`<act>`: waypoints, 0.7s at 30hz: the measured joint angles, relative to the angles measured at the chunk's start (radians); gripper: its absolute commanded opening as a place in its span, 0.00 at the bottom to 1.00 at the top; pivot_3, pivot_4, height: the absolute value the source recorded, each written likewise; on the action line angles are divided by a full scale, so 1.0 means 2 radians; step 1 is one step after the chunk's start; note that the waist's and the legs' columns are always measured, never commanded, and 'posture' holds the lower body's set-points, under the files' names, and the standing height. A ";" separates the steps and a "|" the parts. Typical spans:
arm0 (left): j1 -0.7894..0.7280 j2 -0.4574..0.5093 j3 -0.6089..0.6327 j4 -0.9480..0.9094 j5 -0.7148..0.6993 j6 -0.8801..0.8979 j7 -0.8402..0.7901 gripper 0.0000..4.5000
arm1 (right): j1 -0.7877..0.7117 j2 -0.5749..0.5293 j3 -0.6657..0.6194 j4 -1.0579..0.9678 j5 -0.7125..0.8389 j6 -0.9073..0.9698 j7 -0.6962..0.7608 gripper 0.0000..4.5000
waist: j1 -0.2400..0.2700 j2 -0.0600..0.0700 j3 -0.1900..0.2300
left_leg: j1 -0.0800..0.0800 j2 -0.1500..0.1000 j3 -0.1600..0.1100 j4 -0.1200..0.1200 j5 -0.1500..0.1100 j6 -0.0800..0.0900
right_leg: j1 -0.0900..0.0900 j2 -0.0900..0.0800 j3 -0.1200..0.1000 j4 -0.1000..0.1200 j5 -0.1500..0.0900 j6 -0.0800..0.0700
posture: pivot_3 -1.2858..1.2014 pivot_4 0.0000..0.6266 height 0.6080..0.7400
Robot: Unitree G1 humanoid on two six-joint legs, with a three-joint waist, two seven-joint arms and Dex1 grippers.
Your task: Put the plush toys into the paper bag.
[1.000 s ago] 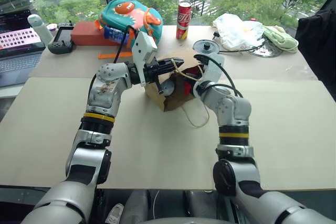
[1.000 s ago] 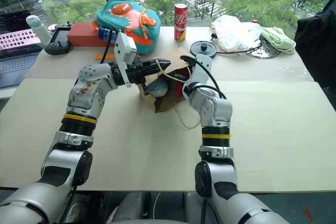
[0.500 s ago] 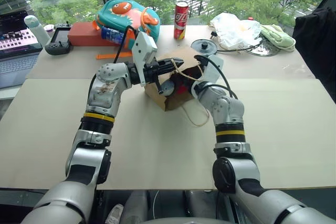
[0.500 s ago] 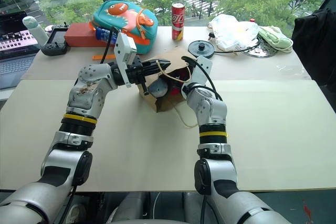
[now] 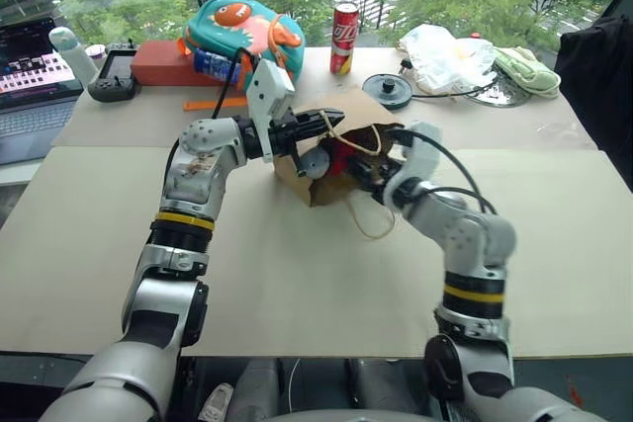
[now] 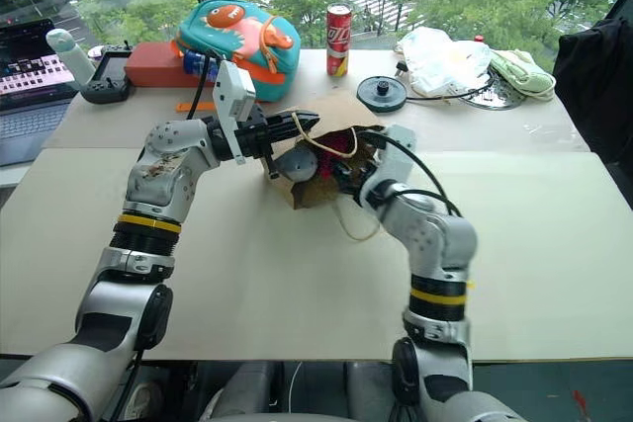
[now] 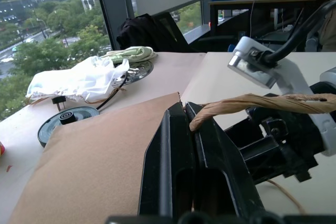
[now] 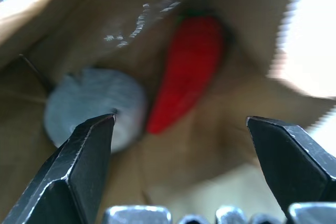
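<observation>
The brown kraft paper bag (image 5: 331,150) is tipped on the table, mouth toward the robot. Inside lie the smooth red chili pepper (image 8: 189,72), stem end deepest, and the rounded fuzzy grey blob (image 8: 94,106). The cord handle (image 7: 257,103) is pinched by the left gripper (image 7: 191,145). The right gripper (image 8: 184,129) is spread wide, empty.

Head pair looks down over table (image 5: 297,274); wrist cams close (both see paper bag (image 7: 100,150)).

Inside the paper bag (image 5: 341,135) the red chili pepper (image 8: 188,72) and the grey blob (image 8: 94,106) look blurred, and the right gripper (image 5: 364,173) covers only part of the bag's inside from the head.
</observation>
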 measured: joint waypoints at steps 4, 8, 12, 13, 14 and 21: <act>0.002 -0.003 0.000 -0.002 0.000 0.000 0.001 0.00 | 0.047 -0.045 0.002 -0.050 0.021 0.024 0.036 0.99 | 0.000 0.000 0.000 | 0.000 0.000 0.000 0.000 0.000 0.000 | 0.000 0.001 0.000 -0.001 0.000 0.000 | 0.52 0.24 0.99; 0.002 -0.002 0.000 -0.002 0.000 0.000 0.002 0.00 | 0.079 -0.078 0.034 -0.104 0.039 0.034 0.082 0.99 | -0.003 0.000 0.000 | 0.000 0.001 0.000 0.000 0.000 0.000 | 0.000 0.001 0.000 -0.003 0.000 0.000 | 0.52 0.24 0.99; 0.003 -0.002 -0.001 -0.002 0.000 0.000 0.002 0.00 | 0.097 -0.076 0.096 -0.126 0.037 0.033 0.096 0.99 | -0.003 0.000 0.000 | 0.000 0.001 0.000 0.000 0.000 0.000 | 0.000 0.001 0.000 -0.003 0.000 0.000 | 0.52 0.24 0.99; 0.003 -0.002 -0.001 -0.002 0.000 0.000 0.002 0.00 | 0.098 -0.073 0.111 -0.126 0.033 0.032 0.095 0.99 | -0.003 0.000 0.000 | 0.000 0.001 0.000 0.000 0.000 0.000 | 0.000 0.001 0.000 -0.003 0.000 0.000 | 0.52 0.24 0.99; 0.003 -0.002 0.000 -0.002 0.000 0.000 0.002 0.00 | 0.098 -0.071 0.124 -0.125 0.023 0.027 0.094 0.99 | -0.002 0.000 0.000 | 0.000 0.001 0.000 0.001 0.000 0.000 | 0.000 0.001 0.000 -0.003 0.000 0.000 | 0.52 0.24 0.99; 0.003 0.000 0.000 -0.003 0.000 0.000 0.002 0.00 | 0.091 -0.069 0.185 -0.073 -0.054 -0.018 0.072 0.99 | 0.002 0.000 0.000 | 0.000 0.000 0.000 0.001 0.000 0.000 | 0.000 0.001 0.000 -0.004 0.000 0.000 | 0.52 0.24 0.99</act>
